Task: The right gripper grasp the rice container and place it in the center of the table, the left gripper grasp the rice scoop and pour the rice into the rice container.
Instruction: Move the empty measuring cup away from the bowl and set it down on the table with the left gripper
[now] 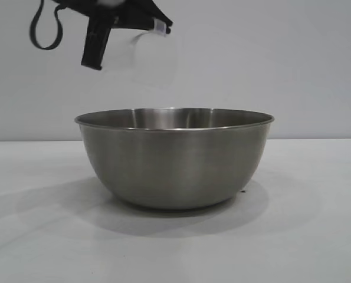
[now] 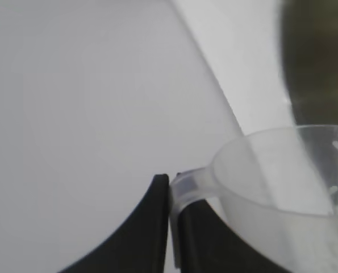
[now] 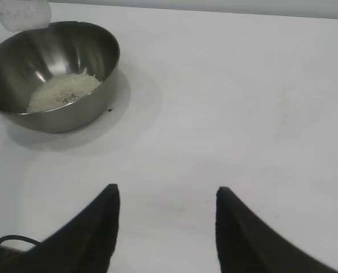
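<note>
The rice container, a large steel bowl, stands on the white table. In the right wrist view the rice container holds a heap of rice. Above its rim on the left hangs the rice scoop, a translucent cup tipped on its side. My left gripper is shut on the scoop's small handle. The left wrist view shows the left gripper pinching the handle of the rice scoop, with a few grains clinging inside the cup. My right gripper stands open over bare table, well away from the bowl.
A black cable loop hangs from the left arm at the upper left. White tabletop spreads around the bowl on all sides. A plain pale wall stands behind.
</note>
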